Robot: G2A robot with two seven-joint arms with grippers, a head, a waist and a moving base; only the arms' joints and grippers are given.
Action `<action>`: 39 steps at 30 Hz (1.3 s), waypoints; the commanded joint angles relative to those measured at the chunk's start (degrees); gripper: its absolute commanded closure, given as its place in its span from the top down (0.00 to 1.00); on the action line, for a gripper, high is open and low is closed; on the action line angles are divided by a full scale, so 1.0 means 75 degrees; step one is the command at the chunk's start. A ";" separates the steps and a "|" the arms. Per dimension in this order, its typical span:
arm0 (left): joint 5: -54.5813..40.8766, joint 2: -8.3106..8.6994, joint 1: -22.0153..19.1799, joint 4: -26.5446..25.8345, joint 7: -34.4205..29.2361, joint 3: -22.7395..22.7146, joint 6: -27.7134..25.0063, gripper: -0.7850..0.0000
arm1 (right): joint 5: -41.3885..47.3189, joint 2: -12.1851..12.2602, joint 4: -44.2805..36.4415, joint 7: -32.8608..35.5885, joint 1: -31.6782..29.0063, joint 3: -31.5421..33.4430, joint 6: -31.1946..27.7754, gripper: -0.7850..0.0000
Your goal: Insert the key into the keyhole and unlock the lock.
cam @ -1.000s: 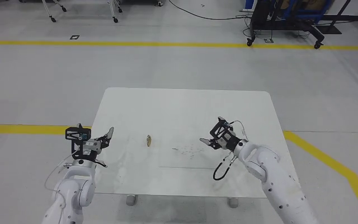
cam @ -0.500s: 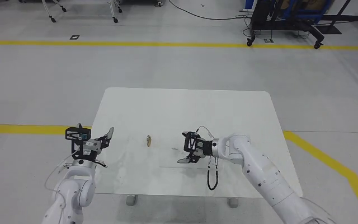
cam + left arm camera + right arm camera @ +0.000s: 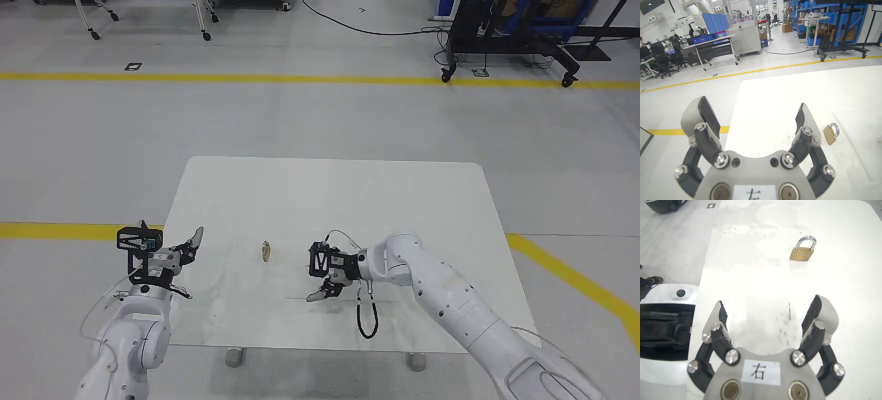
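Observation:
A brass padlock point(image 3: 266, 250) with a silver shackle lies on the white table point(image 3: 400, 200), left of centre; the shackle looks closed point(image 3: 802, 253) point(image 3: 831, 134). A thin silver key point(image 3: 789, 311) lies flat on the table just short of the padlock. My right gripper point(image 3: 314, 272) point(image 3: 769, 303) hangs open low over the key, which sits between its fingers and close to one pad point(image 3: 809, 315). At the table's left edge, well away from the padlock, my left gripper point(image 3: 190, 262) point(image 3: 752, 104) is open and holds nothing.
Dark scuff marks point(image 3: 783, 330) dot the table around the key. A black cable loop point(image 3: 365, 318) hangs from the right arm over the table's front part. A faint clear sheet edge point(image 3: 848, 136) lies right of the padlock.
The right arm has swung left across the table, from the right side to just right of the padlock, gripper still open. The left arm and the padlock have not moved.

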 commanded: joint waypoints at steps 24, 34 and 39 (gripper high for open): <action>0.0000 0.0000 0.0000 0.0000 0.0000 0.0000 0.0000 1.00 | -0.1334 -0.0309 0.1259 -0.1225 0.0792 -0.0653 0.0743 0.00; 0.0000 0.0000 0.0000 0.0000 0.0000 0.0000 0.0000 1.00 | -0.1724 -0.0227 0.0948 -0.1743 0.0752 -0.0554 0.0673 0.00; 0.0000 0.0000 0.0000 0.0000 0.0000 0.0000 0.0000 1.00 | -0.1772 -0.0085 0.0504 -0.1941 0.0507 -0.0285 0.0668 0.00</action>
